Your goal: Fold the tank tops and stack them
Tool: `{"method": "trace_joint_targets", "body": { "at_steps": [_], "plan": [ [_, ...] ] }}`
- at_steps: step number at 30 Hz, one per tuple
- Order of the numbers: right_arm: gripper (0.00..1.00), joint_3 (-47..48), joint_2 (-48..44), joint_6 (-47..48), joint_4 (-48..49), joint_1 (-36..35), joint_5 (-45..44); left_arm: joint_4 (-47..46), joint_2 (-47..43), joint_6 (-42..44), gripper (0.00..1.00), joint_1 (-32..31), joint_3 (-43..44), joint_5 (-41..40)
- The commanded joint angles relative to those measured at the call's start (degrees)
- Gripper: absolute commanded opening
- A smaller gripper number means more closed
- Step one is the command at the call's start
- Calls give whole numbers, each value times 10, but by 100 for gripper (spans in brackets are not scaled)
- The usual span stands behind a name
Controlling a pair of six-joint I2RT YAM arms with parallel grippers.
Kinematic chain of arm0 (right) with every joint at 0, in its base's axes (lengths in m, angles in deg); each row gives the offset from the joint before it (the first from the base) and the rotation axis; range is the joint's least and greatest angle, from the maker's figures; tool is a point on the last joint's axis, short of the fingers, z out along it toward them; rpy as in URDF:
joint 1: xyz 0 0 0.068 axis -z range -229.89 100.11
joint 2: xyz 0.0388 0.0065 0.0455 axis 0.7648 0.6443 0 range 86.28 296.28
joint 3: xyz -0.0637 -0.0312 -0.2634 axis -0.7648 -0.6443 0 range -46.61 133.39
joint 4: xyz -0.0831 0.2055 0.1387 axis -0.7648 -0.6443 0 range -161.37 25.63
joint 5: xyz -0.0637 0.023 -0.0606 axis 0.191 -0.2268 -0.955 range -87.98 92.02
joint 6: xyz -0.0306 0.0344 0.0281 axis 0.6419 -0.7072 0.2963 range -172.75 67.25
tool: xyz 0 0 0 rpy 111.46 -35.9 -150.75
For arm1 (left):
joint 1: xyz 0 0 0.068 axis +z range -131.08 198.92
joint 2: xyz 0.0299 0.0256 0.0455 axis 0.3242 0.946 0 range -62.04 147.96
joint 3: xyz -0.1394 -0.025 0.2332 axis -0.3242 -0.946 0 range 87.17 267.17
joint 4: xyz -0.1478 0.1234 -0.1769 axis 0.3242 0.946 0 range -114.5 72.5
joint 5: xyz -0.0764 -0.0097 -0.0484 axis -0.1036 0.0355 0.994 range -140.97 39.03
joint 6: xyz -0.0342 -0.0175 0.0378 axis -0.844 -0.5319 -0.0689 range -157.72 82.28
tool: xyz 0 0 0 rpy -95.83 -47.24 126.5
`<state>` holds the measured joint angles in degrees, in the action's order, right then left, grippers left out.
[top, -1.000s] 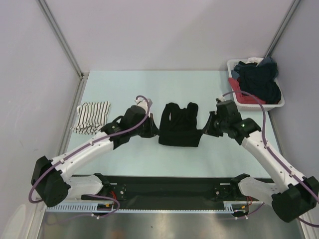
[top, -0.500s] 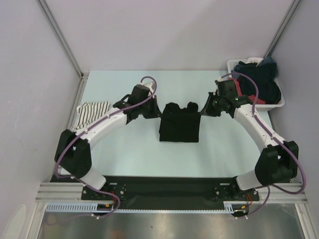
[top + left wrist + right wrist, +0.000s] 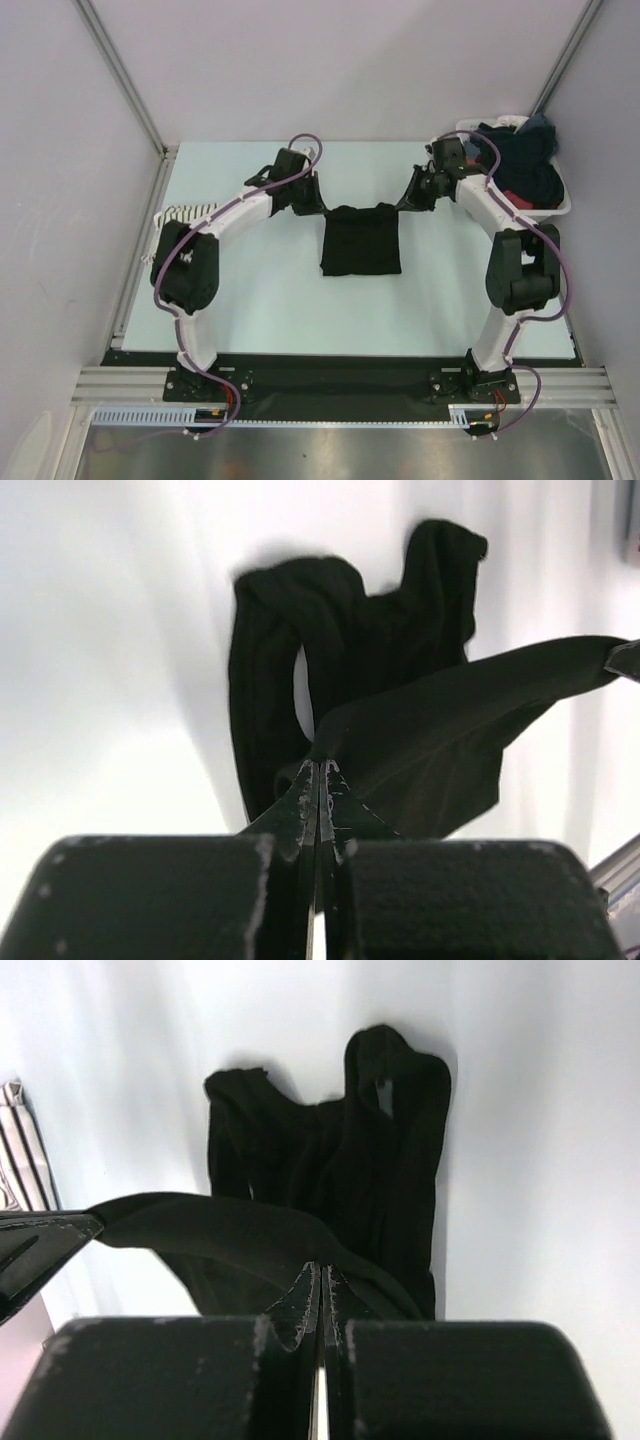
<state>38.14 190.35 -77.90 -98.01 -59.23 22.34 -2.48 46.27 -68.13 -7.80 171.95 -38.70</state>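
Pinching 1 black tank top (image 3: 361, 242): 2 hands (image 3: 320, 207) (image 3: 403, 205).

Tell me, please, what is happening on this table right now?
Two robot arms are folding the black tank top. The left claw and the right claw are each shut on one end of a fabric edge, stretched between them above the rest of the top. The striped tank top lies at the left edge of the table, partly hidden by the left arm. A basket of dark clothes sits far right.

Centre-table, black tank top (image 3: 361, 245) is held up mid-fold; striped tank top (image 3: 186, 213) left.
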Motion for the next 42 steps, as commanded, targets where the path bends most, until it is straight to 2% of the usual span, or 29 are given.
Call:
{"method": "trace_joint_targets", "body": {
  "at_steps": [1, 8, 14, 16, 17, 18, 19, 20, 21, 24, 26, 29, 31, 33, 35, 36, 38, 42],
  "plan": [
    [0, 50, 41, 0, 24, 6, 16, 7, 42, 21, 0, 12, 61, 3],
    [1, 137, 137, -10, 25, 13, 12, 23, 117, 19, 1, 32, 137, 1],
    [2, 180, 199, -24, 23, 16, -9, 27, 179, 16, 6, 47, 194, 5],
    [2, 175, 203, -35, 38, 16, -19, 26, 199, 13, 18, 51, 213, 10],
    [7, 173, 206, -38, 41, 15, -21, 28, 205, 12, 29, 53, 220, 10],
    [29, 173, 207, -39, 46, 15, -25, 29, 210, 12, 51, 54, 229, 7],
    [41, 169, 205, -40, 52, 14, -33, 27, 208, 14, 60, 56, 229, 3],
    [48, 167, 194, -39, 56, 14, -39, 21, 203, 16, 68, 56, 226, -14],
    [62, 157, 185, -37, 63, 13, -46, 18, 187, 20, 85, 58, 216, -26],
    [69, 133, 138, -25, 81, 13, -62, -8, 130, 30, 95, 59, 169, -55],
    [64, 96, 112, -17, 93, 13, -68, -36, 98, 34, 95, 58, 135, -58],
    [52, 53, 81, -4, 117, 13, -64, -78, 47, 43, 92, 55, 74, -33],
    [44, 48, 86, 7, 120, 15, -50, -92, 33, 57, 81, 46, 56, -12],
    [38, 51, 97, 16, 119, 14, -39, -97, 38, 68, 65, 40, 59, 2],
    [34, 54, 112, 17, 119, 13, -25, -95, 51, 70, 57, 38, 71, 24],
    [27, 55, 116, 17, 123, 13, -21, -93, 69, 71, 47, 37, 86, 36],
    [24, 55, 127, 13, 131, 11, -1, -87, 96, 64, 37, 36, 101, 76],
    [5, 53, 151, -6, 172, 10, 68, -117, 124, 34, 18, 29, 109, 143]
  ]
}}
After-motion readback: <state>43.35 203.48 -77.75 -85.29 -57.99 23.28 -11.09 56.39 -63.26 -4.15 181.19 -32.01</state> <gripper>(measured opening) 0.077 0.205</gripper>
